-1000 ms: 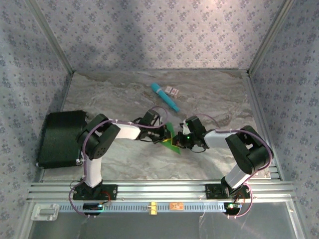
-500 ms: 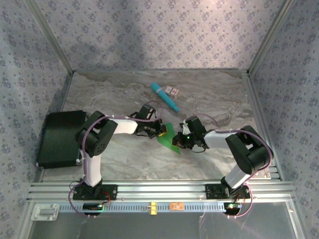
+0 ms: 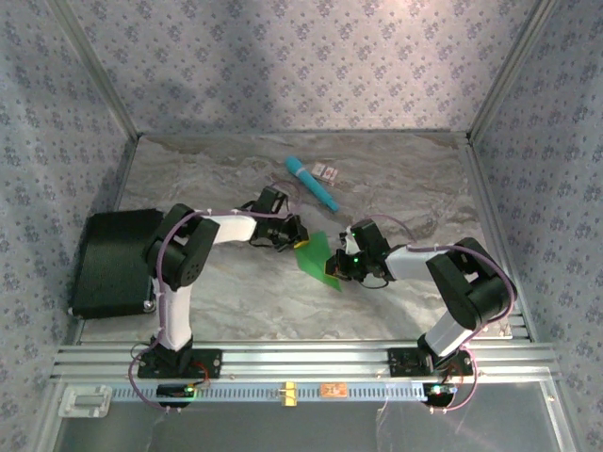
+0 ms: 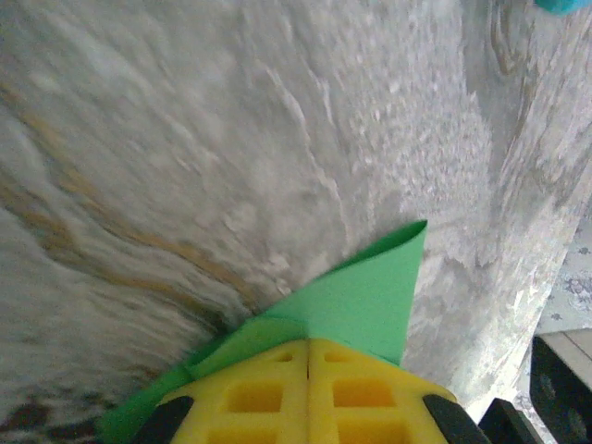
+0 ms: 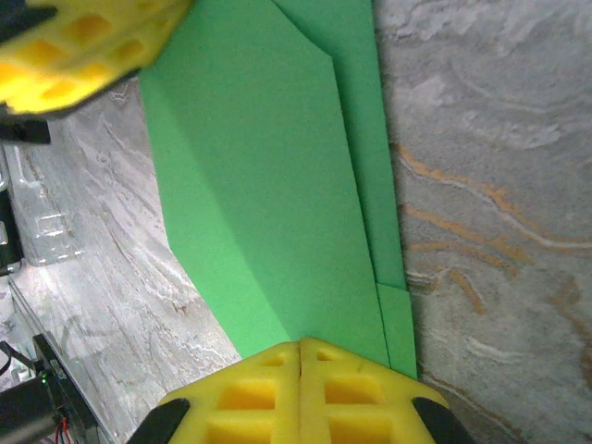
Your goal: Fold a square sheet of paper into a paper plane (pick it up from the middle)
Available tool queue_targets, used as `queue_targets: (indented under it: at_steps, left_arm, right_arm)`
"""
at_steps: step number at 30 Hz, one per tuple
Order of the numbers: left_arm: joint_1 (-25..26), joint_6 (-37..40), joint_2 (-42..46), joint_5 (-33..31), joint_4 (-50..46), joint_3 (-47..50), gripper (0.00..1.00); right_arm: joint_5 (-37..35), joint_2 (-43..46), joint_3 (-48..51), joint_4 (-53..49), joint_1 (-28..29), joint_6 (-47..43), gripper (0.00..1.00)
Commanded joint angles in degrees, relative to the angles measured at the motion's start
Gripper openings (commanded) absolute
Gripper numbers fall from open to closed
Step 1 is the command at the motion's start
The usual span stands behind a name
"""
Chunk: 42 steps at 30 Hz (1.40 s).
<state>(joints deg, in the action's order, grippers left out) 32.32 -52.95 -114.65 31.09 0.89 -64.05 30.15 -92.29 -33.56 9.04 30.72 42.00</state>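
With left claw [image 4: 308, 344] sliding over and right claw [image 5: 301, 344] clamped on the square sheet of paper [image 5: 259, 185], we risk tearing it or skewing the crease if they press unevenly.

Front table [image 3: 245, 306] is open
Held paper [image 3: 317, 256] bars the middle; teal stick [image 3: 313, 183] behind it, black case [image 3: 113, 259] hogging the left edge.

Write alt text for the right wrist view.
The right gripper is shut on the near edge of the folded green sheet of paper, which extends over a grey marbled table. The left gripper slides along its far edge at upper left.
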Motion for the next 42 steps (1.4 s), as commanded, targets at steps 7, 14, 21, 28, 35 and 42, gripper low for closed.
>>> queue_targets:
  at_steps: [7,14,21,28,35,42]
  left_arm:
    - [-4.98,3.54,-2.33,-5.88,-5.32,-2.12,0.07]
    - [-5.85,4.77,0.2,-6.68,-7.7,-3.49,0.08]
    - [-4.57,5.48,7.04,-8.93,-9.19,-2.66,0.11]
    - [1.85,6.81,7.66,-4.37,-7.87,-2.08,0.11]
    - [6.91,5.99,2.66,-0.94,-4.19,-1.27,0.1]
    - [6.44,5.92,-1.28,-1.96,-3.83,-0.58,0.09]
  right_arm:
    - [-4.15,-1.05,2.24,-9.05,-0.44,-1.55,0.0]
    - [-4.05,-0.65,2.19,-9.16,-0.48,-1.74,0.0]
    - [-4.05,-0.5,2.26,-9.04,-0.52,-1.59,0.0]
    - [-4.07,-0.35,2.45,-9.04,-0.84,-1.06,0.0]
    - [-3.61,-0.62,2.36,-10.09,-1.5,-0.32,0.0]
    - [-2.06,0.99,1.7,-9.06,-1.55,-0.59,0.0]
